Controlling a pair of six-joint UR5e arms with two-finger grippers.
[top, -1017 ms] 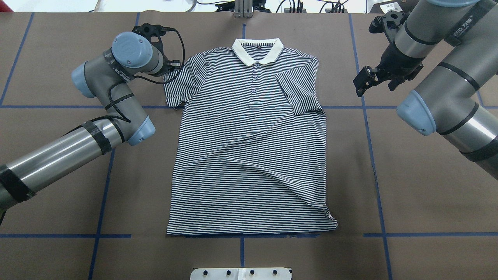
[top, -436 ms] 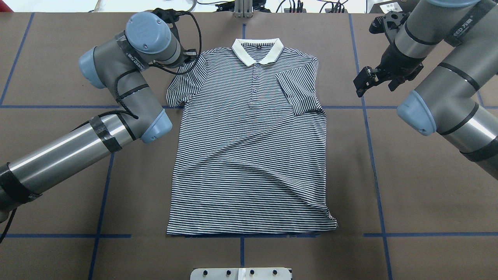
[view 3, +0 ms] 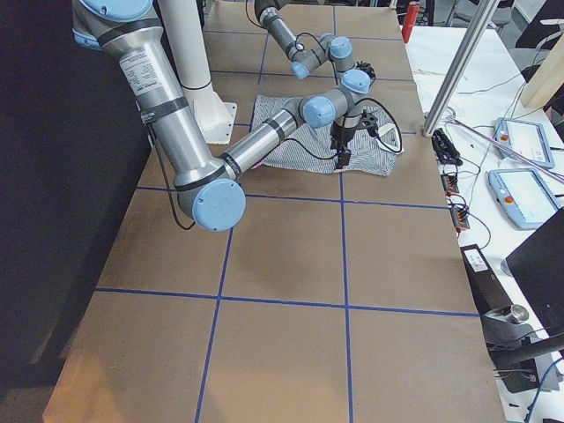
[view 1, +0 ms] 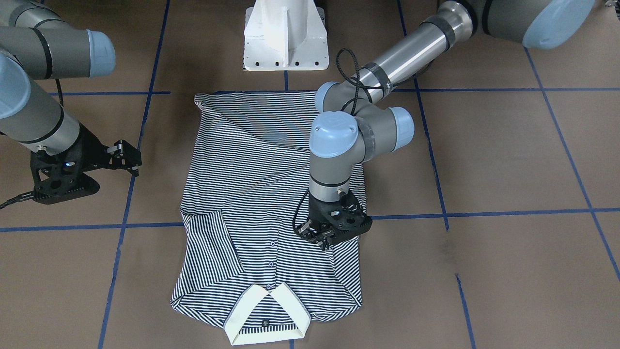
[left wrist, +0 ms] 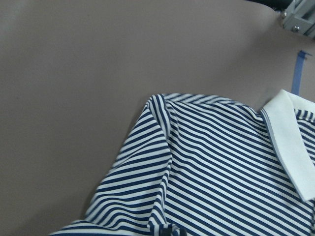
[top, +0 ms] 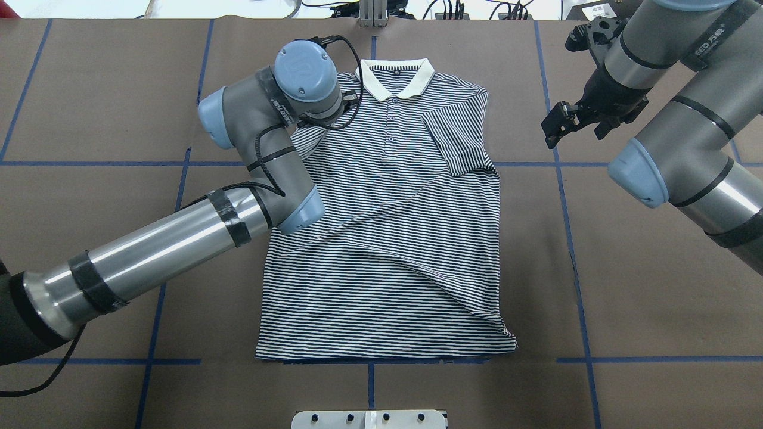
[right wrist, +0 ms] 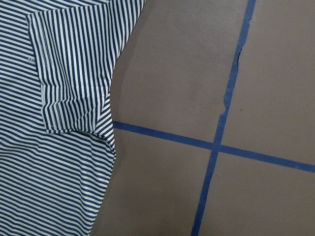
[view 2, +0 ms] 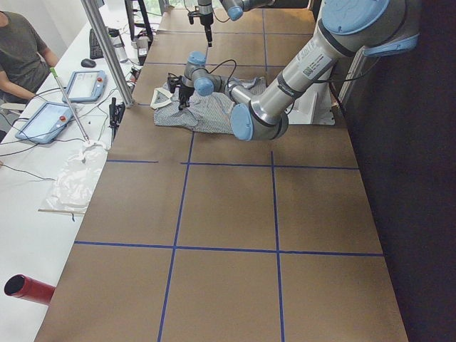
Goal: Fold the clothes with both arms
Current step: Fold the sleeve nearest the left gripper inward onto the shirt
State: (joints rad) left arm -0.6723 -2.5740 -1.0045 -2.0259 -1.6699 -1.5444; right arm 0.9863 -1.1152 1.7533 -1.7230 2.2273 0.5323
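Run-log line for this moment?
left gripper: shut on polo shirt, left sleeve | right gripper: open, clear of shirt | right sleeve: folded inward

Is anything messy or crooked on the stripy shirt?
Yes. The shirt has a long diagonal wrinkle across its lower half, and the hem corner on the robot's right is puckered instead of flat. One sleeve is folded in, which looks intended.
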